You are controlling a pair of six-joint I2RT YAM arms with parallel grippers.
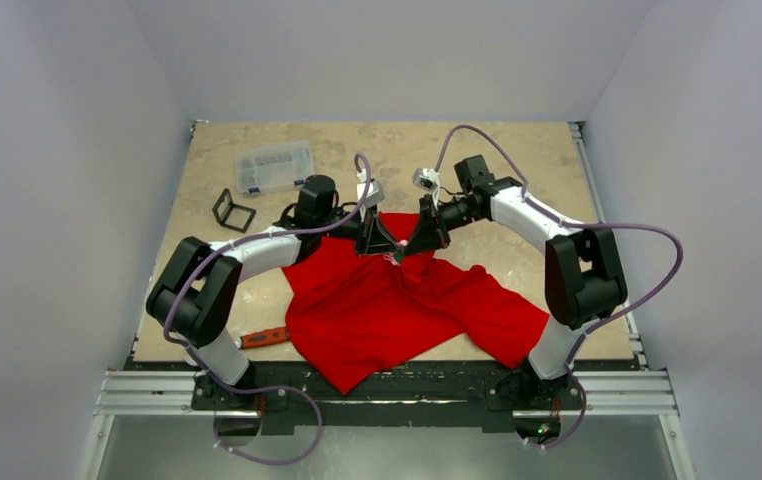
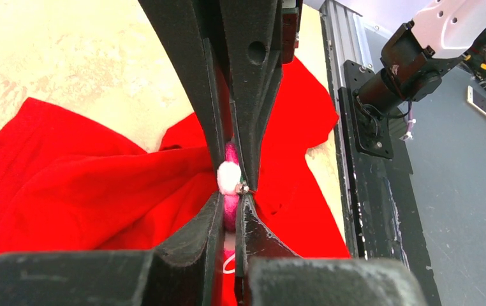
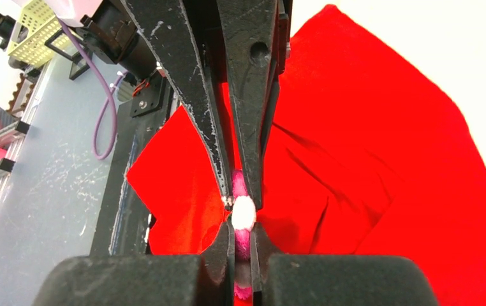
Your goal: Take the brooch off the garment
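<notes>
Close under the left wrist lens, black foam-padded fingers [image 2: 205,239] of the left gripper [image 2: 231,199], drawn almost together and clamped on a small flower-shaped brooch [image 2: 229,176] of pink petals with a whitish puff. Met tip to tip from the opposite side by the right gripper [image 2: 233,167], likewise pinched tight on that same brooch. Tiny silvery metal bit showing just beside the puff.

Same clinch from the right wrist, mirrored: own pads at the bottom, left arm's fingers coming in from above, pink and white squeezed between both pairs. Possibly a fold of cloth caught in there too; too tight to tell.

Behind the brooch in both wrist views, only rumpled folds of a large bright red soft-cloth T-shirt [image 2: 87,191].

Full layout given by the top camera alone. Shirt spread from the middle of the beige worktop [image 1: 517,160] to its near edge, one corner lapping over that edge. Both grippers meeting over the shirt's far part, about mid-worktop. Brooch from up there no more than a pale speck [image 1: 398,257] between the tips, grip of the fingers unreadable.

Also only from above: red-handled wrench [image 1: 264,337] by the near edge toward the left corner, just beside the shirt; clear plastic compartment box [image 1: 274,167] near the far-left corner; small black square frame [image 1: 233,210] just nearer than that box, toward the left edge.
</notes>
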